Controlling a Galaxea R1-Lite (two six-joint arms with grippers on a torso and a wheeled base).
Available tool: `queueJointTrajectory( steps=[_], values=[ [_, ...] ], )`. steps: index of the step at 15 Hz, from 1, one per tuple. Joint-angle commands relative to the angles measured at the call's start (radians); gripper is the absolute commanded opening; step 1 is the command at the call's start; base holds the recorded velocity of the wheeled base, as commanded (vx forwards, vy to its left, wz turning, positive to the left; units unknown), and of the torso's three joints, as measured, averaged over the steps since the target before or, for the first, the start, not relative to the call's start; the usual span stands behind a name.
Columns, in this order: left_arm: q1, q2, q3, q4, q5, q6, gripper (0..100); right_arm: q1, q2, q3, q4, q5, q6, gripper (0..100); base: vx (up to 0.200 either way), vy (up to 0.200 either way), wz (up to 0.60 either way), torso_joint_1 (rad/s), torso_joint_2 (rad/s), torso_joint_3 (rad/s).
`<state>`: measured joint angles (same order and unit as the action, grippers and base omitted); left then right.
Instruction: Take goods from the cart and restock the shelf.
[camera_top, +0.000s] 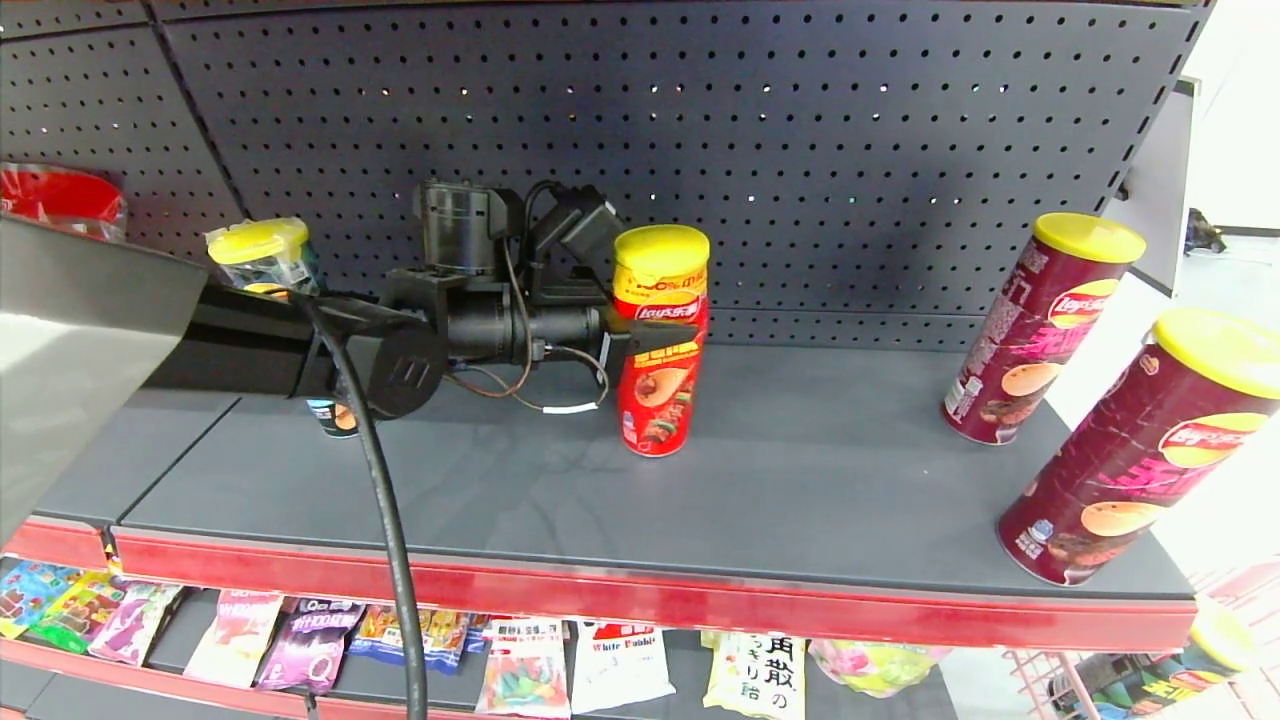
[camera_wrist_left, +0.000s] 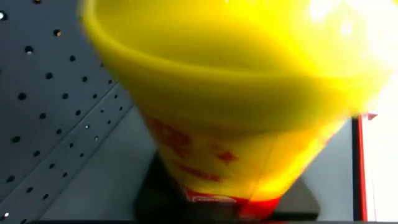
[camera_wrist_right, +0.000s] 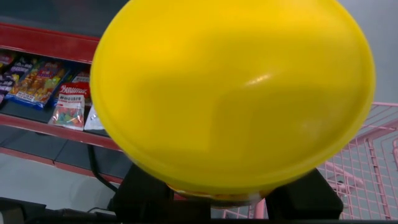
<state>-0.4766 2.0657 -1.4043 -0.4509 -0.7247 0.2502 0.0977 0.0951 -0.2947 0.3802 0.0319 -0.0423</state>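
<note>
red can (camera_top: 655, 412) upright, clamped in left hand (camera_top: 663, 350)

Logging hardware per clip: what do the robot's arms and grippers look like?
The left arm: matte black cylindrical segments, round joint cap with embossed mark, thick black cable, thin brown and white wires near the wrist. The left gripper and right gripper are black, blocky.
</note>
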Motion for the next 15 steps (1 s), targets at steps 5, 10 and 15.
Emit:
queueJointTrajectory(
  steps=[5, 10, 15],
  values=[
    [-0.022, -0.115, 0.128, 0.0, -0.025, -0.002, 0, 0.001, 0.002, 0.0, 0.0, 0.002, -0.001, 0, 0.0, 0.0, 0.0, 0.0, 0.0, 0.0],
    [-0.085, -0.188, 0.281, -0.063, -0.025, -0.005, 0, 0.002, 0.003, 0.002, 0.0, 0.005, -0.001, 0, 0.0, 0.0, 0.0, 0.0, 0.0, 0.0],
    [-0.114, -0.191, 0.367, -0.161, -0.025, -0.071, 0, 0.002, 0.003, 0.0, 0.0, 0.005, -0.001, 0, 0.0, 0.0, 0.0, 0.0, 0.0, 0.0]
  ],
)
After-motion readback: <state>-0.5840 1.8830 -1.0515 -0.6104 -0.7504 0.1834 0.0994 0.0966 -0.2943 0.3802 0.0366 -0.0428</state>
